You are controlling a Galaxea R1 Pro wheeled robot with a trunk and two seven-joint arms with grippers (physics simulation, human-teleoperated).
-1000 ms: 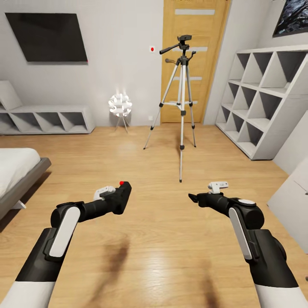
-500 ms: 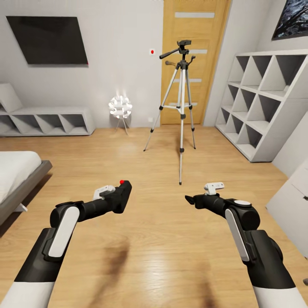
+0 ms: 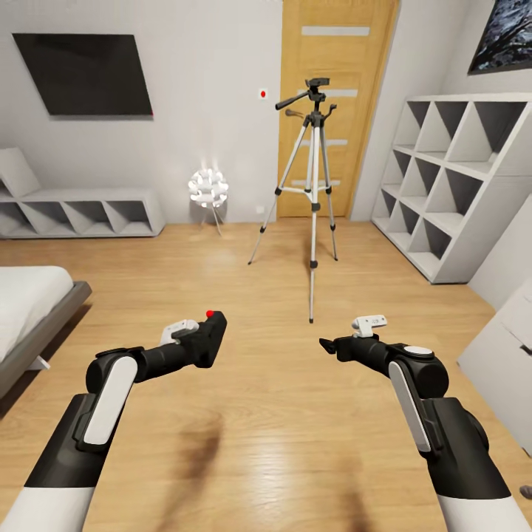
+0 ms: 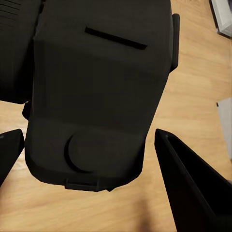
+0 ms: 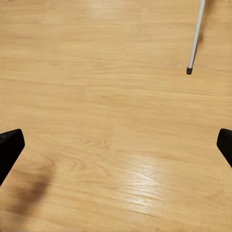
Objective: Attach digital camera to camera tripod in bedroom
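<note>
Digital camera (image 3: pixel 209 341) clamped in left gripper (image 3: pixel 201 346), well short of the camera tripod (image 3: pixel 313 185) standing before the wooden door (image 3: pixel 332 103). Right gripper (image 3: pixel 330 344) empty, jaws apart. Approach and mounting remain.

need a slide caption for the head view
Left gripper carries the digital camera toward the camera tripod by the door.

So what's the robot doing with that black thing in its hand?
The robot's left gripper is holding a small black digital camera with a red button on top. Its right gripper is open and holds nothing. Across the wooden floor, the camera tripod stands in front of the door, with nothing mounted on it yet.
</note>
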